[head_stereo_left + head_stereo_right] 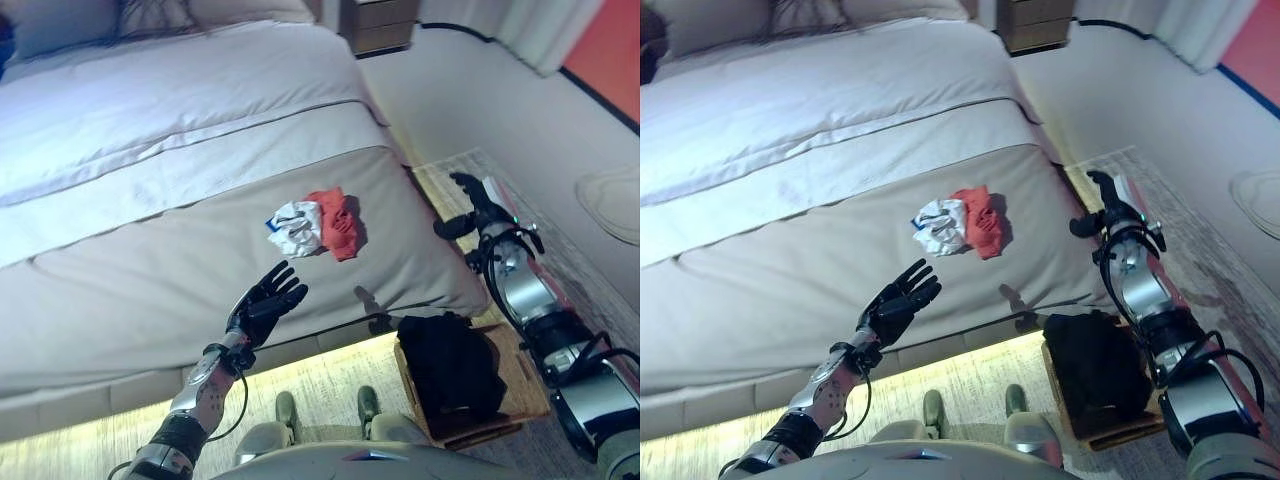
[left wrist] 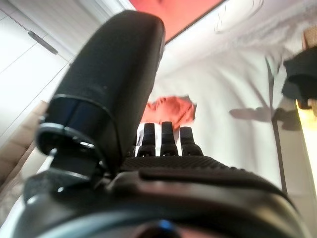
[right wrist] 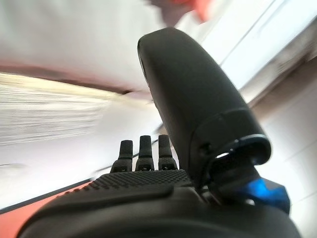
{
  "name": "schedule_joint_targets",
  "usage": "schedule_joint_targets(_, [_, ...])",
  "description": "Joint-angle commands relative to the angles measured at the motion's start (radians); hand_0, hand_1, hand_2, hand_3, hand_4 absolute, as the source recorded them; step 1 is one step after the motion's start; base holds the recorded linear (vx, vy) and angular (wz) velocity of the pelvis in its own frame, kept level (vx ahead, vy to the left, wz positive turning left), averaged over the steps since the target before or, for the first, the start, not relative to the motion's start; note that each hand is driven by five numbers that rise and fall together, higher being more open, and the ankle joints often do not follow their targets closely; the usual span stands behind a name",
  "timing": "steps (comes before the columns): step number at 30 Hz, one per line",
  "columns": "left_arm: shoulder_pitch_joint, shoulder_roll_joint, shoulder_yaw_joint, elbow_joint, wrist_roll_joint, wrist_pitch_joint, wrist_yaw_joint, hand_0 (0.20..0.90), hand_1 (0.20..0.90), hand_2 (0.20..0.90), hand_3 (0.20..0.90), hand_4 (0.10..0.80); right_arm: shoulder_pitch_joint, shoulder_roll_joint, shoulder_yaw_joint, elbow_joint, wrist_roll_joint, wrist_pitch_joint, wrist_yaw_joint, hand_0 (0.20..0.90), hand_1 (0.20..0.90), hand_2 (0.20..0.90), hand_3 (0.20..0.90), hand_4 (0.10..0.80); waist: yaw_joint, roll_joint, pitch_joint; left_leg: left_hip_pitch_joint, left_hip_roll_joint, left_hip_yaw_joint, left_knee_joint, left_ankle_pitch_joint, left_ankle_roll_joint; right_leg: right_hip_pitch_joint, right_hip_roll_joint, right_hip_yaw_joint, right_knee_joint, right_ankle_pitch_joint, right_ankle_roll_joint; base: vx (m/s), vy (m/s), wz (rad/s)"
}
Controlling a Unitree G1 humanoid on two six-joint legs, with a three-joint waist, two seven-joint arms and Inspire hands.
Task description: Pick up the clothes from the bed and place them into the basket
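Clothes, a crumpled red-and-white fabric bundle [image 1: 315, 225], lie mid-frame on the beige quilted bed [image 1: 130, 270] in the left eye view, above and right of the left hand [image 1: 262, 303], fingers spread, empty. Right hand [image 1: 472, 205], relaxed, hovers right. Brown basket [image 1: 520, 385] sits lower right, holding a dark garment [image 1: 450, 365]. Left wrist view: bundle lies beyond the fingertips [image 2: 167, 130]. Reaching is underway; next, I judge, close on the bundle.

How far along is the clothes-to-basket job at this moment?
Possibly done: something dark already fills the basket by the bed's corner. In hand: nothing; the left hand is open above the bed, short of the clothes, and the right hand is open beside it. Left: the red and white clothes lie bunched on the cover.
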Motion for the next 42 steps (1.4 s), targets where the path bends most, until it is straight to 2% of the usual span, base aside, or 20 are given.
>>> schedule_joint_targets(1, [-0.06,0.042,-0.015,-0.119,-0.078,-0.118,-0.071,0.9,0.9,0.9,0.9,0.8,-0.22,-0.075,0.057,0.059,0.003,-0.077,-0.065,0.9,0.9,0.9,0.9,0.8,0.057,-0.015,0.062,-0.081,0.005,-0.07,0.252,-0.211,-0.02,-0.107,-0.061,-0.012,0.238,-0.117,-0.041,-0.149,0.066,0.43])
schedule_joint_targets(8, [-0.105,0.041,-0.043,-0.156,-0.153,-0.178,-0.058,0.9,0.9,0.9,0.9,0.8,-0.388,-0.067,0.142,0.239,0.071,-0.081,-0.099,0.9,0.9,0.9,0.9,0.8,0.127,0.024,0.204,-0.215,-0.045,-0.147,0.305,-0.19,-0.013,-0.215,-0.08,-0.075,0.327,-0.144,-0.064,-0.117,0.04,0.35])
schedule_joint_targets(14, [-0.114,0.05,-0.054,-0.188,-0.182,-0.179,-0.042,0.9,0.9,0.9,0.9,0.8,-0.468,-0.075,0.174,0.355,0.068,-0.075,-0.117,0.9,0.9,0.9,0.9,0.8,0.162,0.048,0.284,-0.335,-0.082,-0.171,0.417,-0.208,0.004,-0.326,-0.097,-0.104,0.473,-0.188,-0.083,-0.027,0.006,0.3])
schedule_joint_targets(20, [-0.104,0.064,-0.081,-0.224,-0.211,-0.183,-0.017,0.9,0.9,0.9,0.9,0.8,-0.536,-0.112,0.222,0.426,0.01,-0.011,-0.13,0.9,0.9,0.9,0.9,0.8,0.176,0.059,0.29,-0.488,-0.094,-0.181,0.483,-0.205,0.014,-0.477,-0.099,-0.109,0.561,-0.201,-0.084,0.001,-0.038,0.27])
schedule_joint_targets(26, [-0.083,0.087,-0.104,-0.294,-0.228,-0.205,0.02,0.9,0.9,0.9,0.9,0.8,-0.65,-0.153,0.264,0.502,0.041,0.005,-0.189,0.9,0.9,0.9,0.9,0.8,0.195,0.078,0.29,-0.645,-0.109,-0.179,0.535,-0.203,0.03,-0.644,-0.084,-0.106,0.639,-0.21,-0.087,-0.047,-0.044,0.04])
schedule_joint_targets(30, [-0.064,0.106,-0.089,-0.361,-0.273,-0.2,0.049,0.9,0.9,0.9,0.9,0.8,-0.741,-0.189,0.286,0.523,0.068,0.048,-0.255,0.9,0.9,0.9,0.9,0.8,0.208,0.098,0.29,-0.752,-0.117,-0.167,0.597,-0.212,0.038,-0.752,-0.08,-0.105,0.718,-0.23,-0.094,-0.05,-0.072,0.06])
schedule_joint_targets(31, [-0.042,0.109,-0.089,-0.378,-0.284,-0.205,0.052,0.9,0.9,0.9,0.9,0.8,-0.745,-0.196,0.29,0.52,0.06,0.064,-0.267,0.9,0.9,0.9,0.9,0.8,0.21,0.104,0.29,-0.76,-0.118,-0.159,0.628,-0.245,0.038,-0.761,-0.078,-0.096,0.753,-0.261,-0.09,-0.046,-0.024,0.07])
schedule_joint_targets(32, [-0.051,0.111,-0.083,-0.383,-0.287,-0.206,0.053,0.9,0.9,0.9,0.9,0.8,-0.762,-0.203,0.29,0.518,0.056,0.067,-0.269,0.9,0.9,0.9,0.9,0.8,0.209,0.106,0.29,-0.793,-0.12,-0.162,0.627,-0.217,0.038,-0.79,-0.079,-0.103,0.749,-0.236,-0.096,0.013,-0.05,0.07])
schedule_joint_targets(33, [-0.024,0.117,-0.083,-0.414,-0.313,-0.205,0.063,0.9,0.9,0.9,0.9,0.8,-0.781,-0.219,0.308,0.523,0.036,0.083,-0.264,0.9,0.9,0.9,0.9,0.8,0.214,0.113,0.29,-0.802,-0.122,-0.155,0.667,-0.254,0.039,-0.8,-0.079,-0.095,0.783,-0.269,-0.093,-0.054,-0.039,0.04])
schedule_joint_targets(34, [-0.016,0.118,-0.079,-0.429,-0.33,-0.202,0.066,0.9,0.9,0.9,0.9,0.8,-0.803,-0.228,0.325,0.53,0.028,0.084,-0.263,0.9,0.9,0.9,0.9,0.8,0.217,0.117,0.29,-0.823,-0.124,-0.154,0.687,-0.259,0.042,-0.822,-0.081,-0.094,0.798,-0.273,-0.096,0.012,-0.06,0.02])
schedule_joint_targets(35, [-0.009,0.118,-0.075,-0.439,-0.342,-0.199,0.067,0.9,0.9,0.9,0.9,0.8,-0.819,-0.236,0.337,0.534,0.024,0.081,-0.265,0.491,0.491,0.491,0.422,0.322,0.219,0.119,0.29,-0.837,-0.125,-0.154,0.701,-0.262,0.044,-0.836,-0.082,-0.094,0.808,-0.274,-0.097,-0.051,-0.032,-0.01])
schedule_joint_targets(36, [0.0,0.121,-0.071,-0.452,-0.346,-0.195,0.069,0.9,0.9,0.9,0.9,0.8,-0.835,-0.246,0.349,0.533,0.024,0.075,-0.267,0.3,0.3,0.3,0.2,0.1,0.221,0.121,0.29,-0.85,-0.125,-0.154,0.713,-0.265,0.046,-0.851,-0.082,-0.095,0.818,-0.276,-0.099,-0.042,-0.026,-0.01])
schedule_joint_targets(42, [0.021,0.138,-0.055,-0.48,-0.343,-0.187,0.062,0.9,0.9,0.9,0.9,0.8,-0.854,-0.275,0.362,0.49,0.023,0.056,-0.283,0.3,0.3,0.3,0.2,0.1,0.222,0.119,0.29,-0.881,-0.123,-0.148,0.755,-0.276,0.054,-0.882,-0.077,-0.096,0.853,-0.286,-0.104,-0.012,-0.009,0.0])
